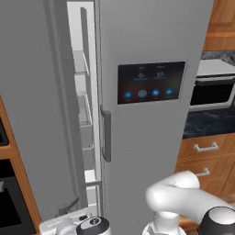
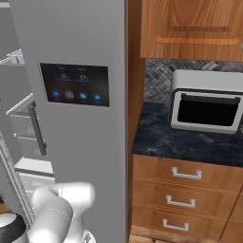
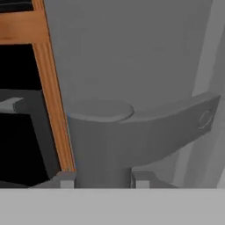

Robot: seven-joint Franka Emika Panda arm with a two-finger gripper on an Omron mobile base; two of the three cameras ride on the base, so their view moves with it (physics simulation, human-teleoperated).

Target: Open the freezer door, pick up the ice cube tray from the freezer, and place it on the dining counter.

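- The gripper (image 3: 103, 181) sits low against the tall matte-grey freezer door (image 1: 32, 105), its 2 light grey finger tips (image 3: 66, 180) standing either side of the door's grey bar handle (image 3: 110, 145). They flank the bar, but whether they pinch it or stand slack I cannot tell.
- The door stands partly ajar, showing a narrow slice of the white-walled freezer (image 1: 85, 92) and its grey shelves beside the grey door with the dark touchscreen panel (image 1: 151, 82).
- Where the ice cube tray lies cannot be told; presumably it is somewhere inside.
- Risk: a loose hold could slip off the bar, leaving the gap too narrow to reach in.
- Risk: the arm's white elbow (image 1: 176, 193) is near the touchscreen door and could knock it.
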